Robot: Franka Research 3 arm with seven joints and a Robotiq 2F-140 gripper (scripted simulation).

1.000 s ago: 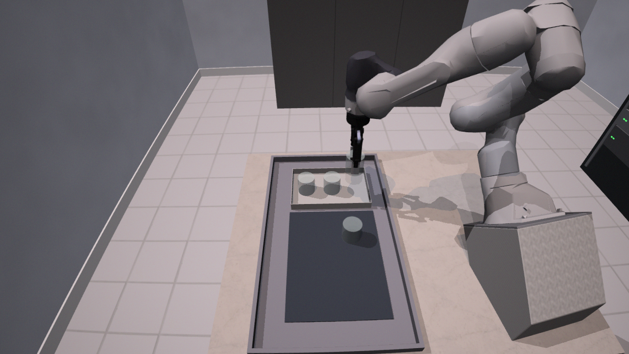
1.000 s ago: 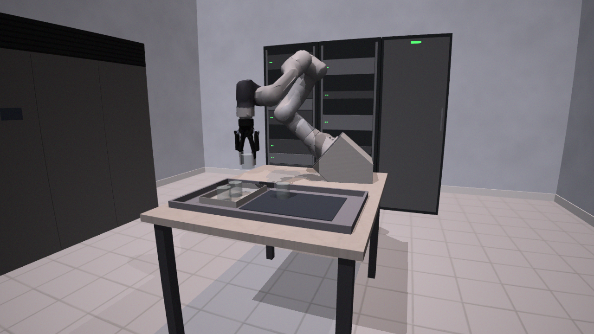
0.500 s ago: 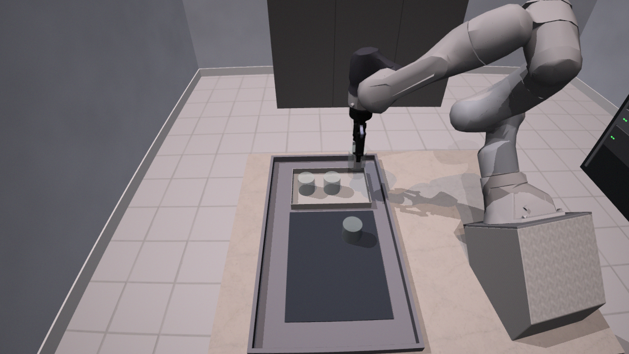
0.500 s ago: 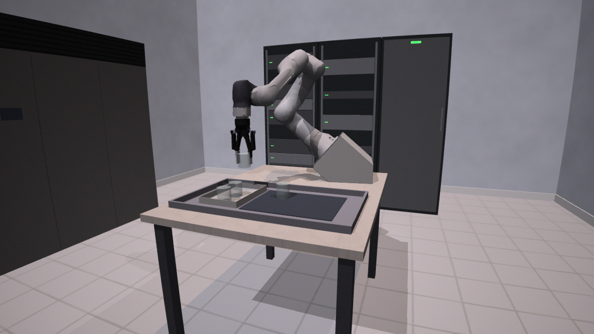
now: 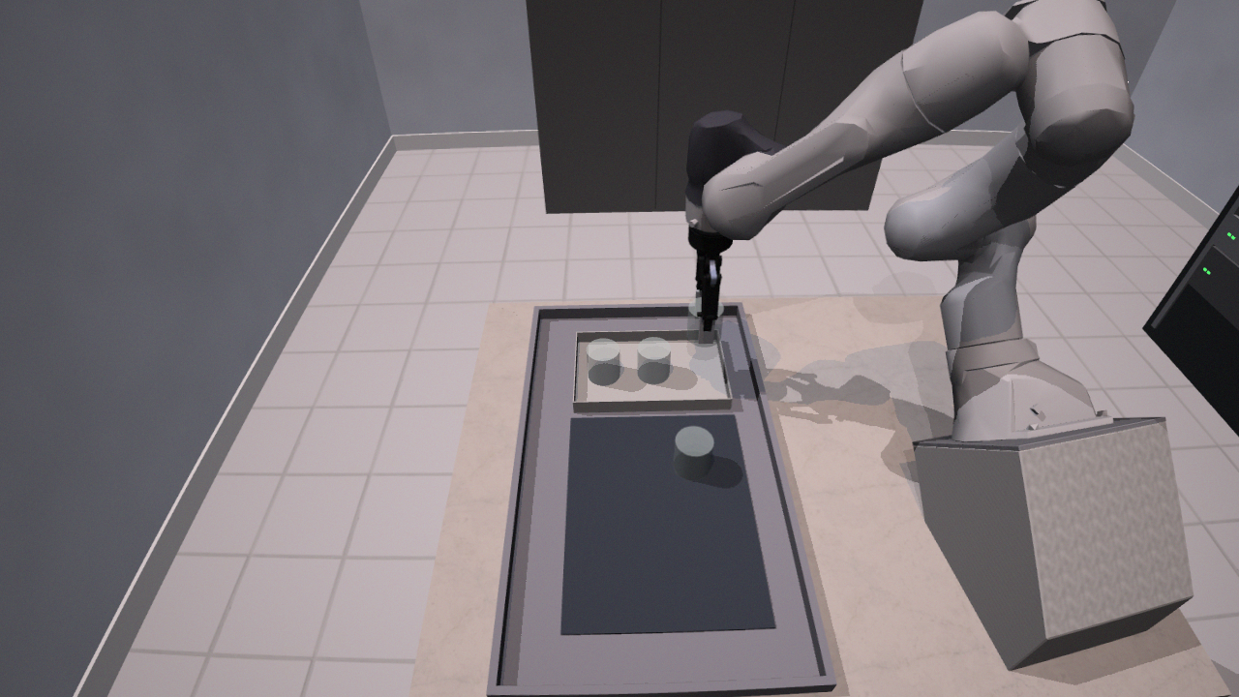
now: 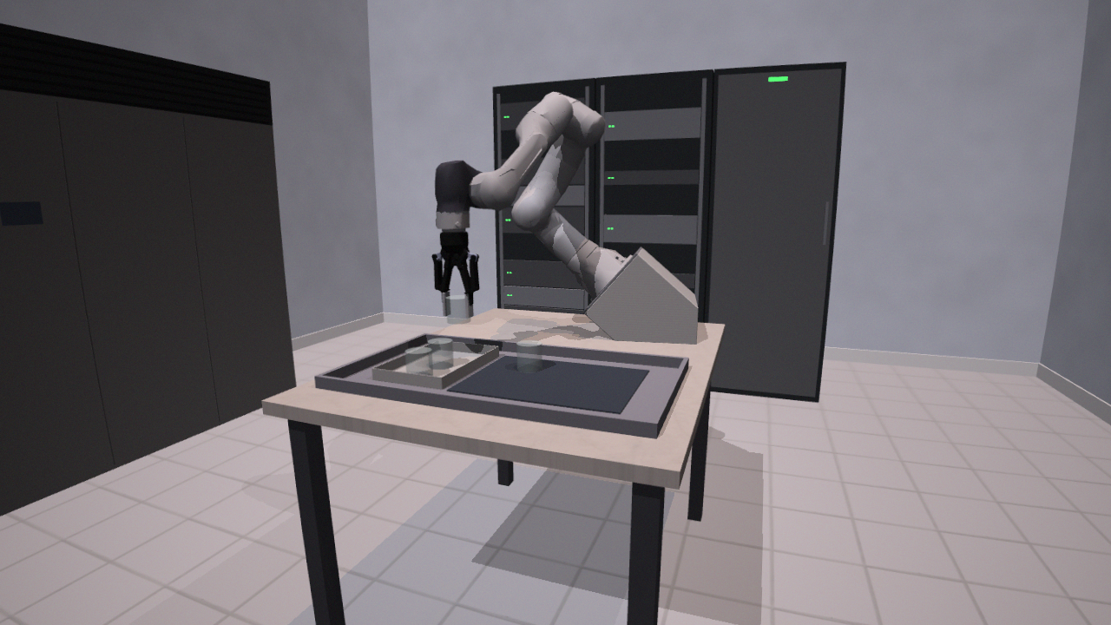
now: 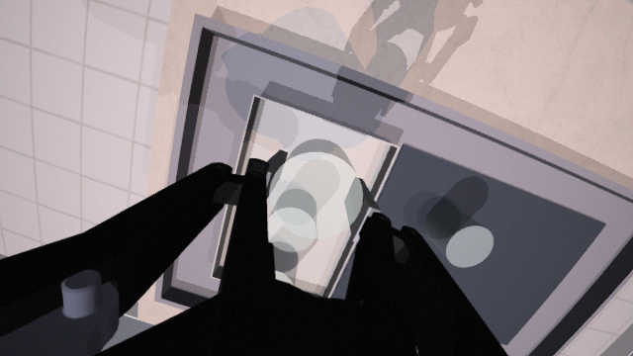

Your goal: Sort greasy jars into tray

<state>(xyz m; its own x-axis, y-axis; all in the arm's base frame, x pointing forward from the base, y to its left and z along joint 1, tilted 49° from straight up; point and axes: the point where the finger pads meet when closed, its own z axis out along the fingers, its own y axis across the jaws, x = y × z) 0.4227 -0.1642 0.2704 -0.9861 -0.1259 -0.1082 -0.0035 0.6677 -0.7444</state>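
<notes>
While gripped, the jar (image 6: pixel 457 307) (image 7: pixel 316 193) looks pale and translucent.

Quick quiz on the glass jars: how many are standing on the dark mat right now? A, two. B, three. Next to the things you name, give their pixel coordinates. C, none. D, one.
D: a single jar (image 5: pixel 693 452) (image 6: pixel 529 357) (image 7: pixel 469 246) stands on the dark mat (image 5: pixel 662 555) (image 6: pixel 570 386) (image 7: pixel 514 277), while two others stand in the tray and the fourth is held up between the jaws.
</notes>
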